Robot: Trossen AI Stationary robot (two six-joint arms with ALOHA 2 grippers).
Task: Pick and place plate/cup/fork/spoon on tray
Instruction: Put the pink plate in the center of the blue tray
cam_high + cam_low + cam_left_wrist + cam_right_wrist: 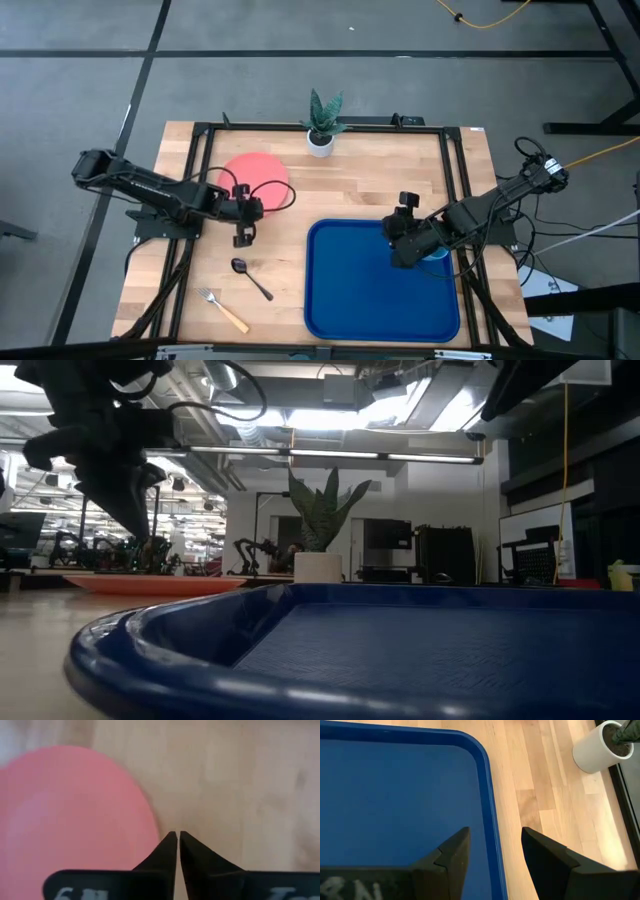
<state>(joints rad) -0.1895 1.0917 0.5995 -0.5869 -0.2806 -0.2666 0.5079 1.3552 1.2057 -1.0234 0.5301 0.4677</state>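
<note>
Wooden worktop [380,180] before you: your left gripper [177,840], fingers nearly closed and empty, hovers beside the plate [255,172]. Your right gripper [492,852], spread open, hangs over the tray [350,290], with the cup [436,253] partly hidden beneath it.

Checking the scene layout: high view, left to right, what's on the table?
Fork → spoon → plate → plant pot → tray → cup. Left gripper overlaps the spoon and plate span, so it is left out.
</note>
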